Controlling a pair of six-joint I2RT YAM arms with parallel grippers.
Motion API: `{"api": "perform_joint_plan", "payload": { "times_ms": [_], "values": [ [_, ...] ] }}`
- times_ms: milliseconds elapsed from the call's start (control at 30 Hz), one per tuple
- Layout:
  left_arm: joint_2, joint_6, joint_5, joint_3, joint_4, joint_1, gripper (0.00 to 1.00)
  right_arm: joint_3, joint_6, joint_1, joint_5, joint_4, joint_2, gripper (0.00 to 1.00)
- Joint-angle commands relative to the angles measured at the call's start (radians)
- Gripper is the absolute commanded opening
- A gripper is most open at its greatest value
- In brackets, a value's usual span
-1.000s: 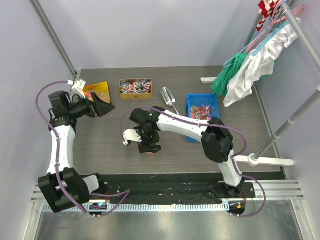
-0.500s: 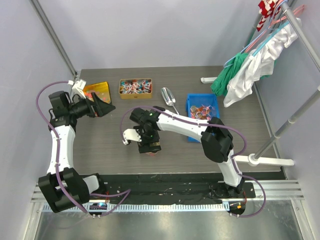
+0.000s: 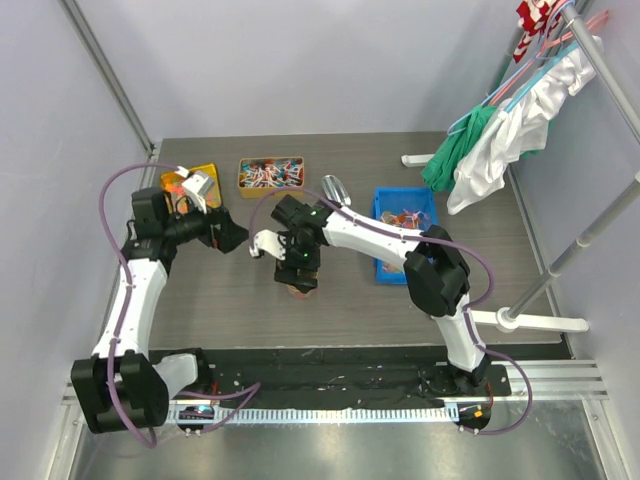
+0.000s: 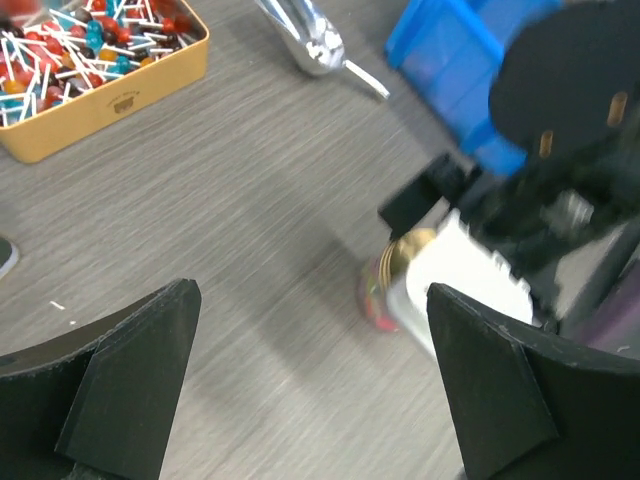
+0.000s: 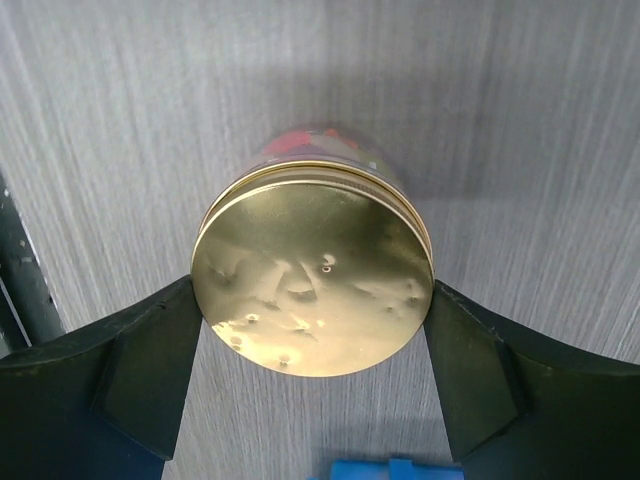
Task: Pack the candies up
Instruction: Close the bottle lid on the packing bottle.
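edges: table (image 3: pixel 350 312) w/ grey wood-grain top, ending at a black mat (image 3: pixel 330 362) along the near side; pale walls (image 3: pixel 300 70) closing in at back & L; clothes rack (image 3: pixel 560 252) w/ garments (image 3: pixel 490 145) hanging over the R edge.
open room: bare top showing betw. jar (image 3: pixel 303 289) & mat, also L of it; back row being taken up by orange tin (image 3: pixel 200 178), lollipop tin (image 3: pixel 270 176), metal scoop (image 3: pixel 337 192), blue bin (image 3: pixel 380 215).
L gripper (image 3: pixel 236 240): hovering just L of the R gripper (image 5: pixel 310 295), aiming toward the jar, jaws standing wide, nothing betw. them.
R gripper: pointing down over the jar, fingers (image 5: pixel 150 360) flanking the gold lid (image 5: pixel 312 270), tips sitting at its rim both sides; can't tell if pressing.
jar: standing mid-table, lid on, apart from the tins, near the bin's L side.
candies (image 3: pixel 405 220): lying heaped in the blue bin, red/orange/mixed colours; more showing through the jar's clear wall under the lid, red & yellow; pieces too small to tell apart.
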Motion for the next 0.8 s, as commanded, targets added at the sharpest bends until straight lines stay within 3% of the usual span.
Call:
{"api": "perform_joint_plan", "payload": {
  "times_ms": [0, 300, 567, 667, 767],
  "values": [
    [-0.077, 0.154, -0.071, -0.106, 0.153, -0.040, 1.00, -0.013, 0.124, -0.027, 0.045, 0.064, 0.027, 0.84],
    [-0.042, 0.248, -0.129, -0.306, 0.432, -0.175, 1.00, 0.012, 0.163, -0.108, 0.095, 0.050, 0.021, 0.85],
    [0.056, 0.360, -0.022, -0.473, 0.758, -0.275, 1.00, -0.025, 0.145, -0.142, 0.011, 0.044, -0.028, 0.92],
    [0.053, 0.403, -0.089, -0.482, 0.760, -0.341, 1.00, -0.022, 0.139, -0.141, 0.011, 0.038, -0.028, 0.94],
    [0.053, 0.311, -0.100, -0.445, 0.760, -0.364, 1.00, -0.016, 0.134, -0.144, 0.017, 0.036, -0.026, 0.94]
  ]
}}
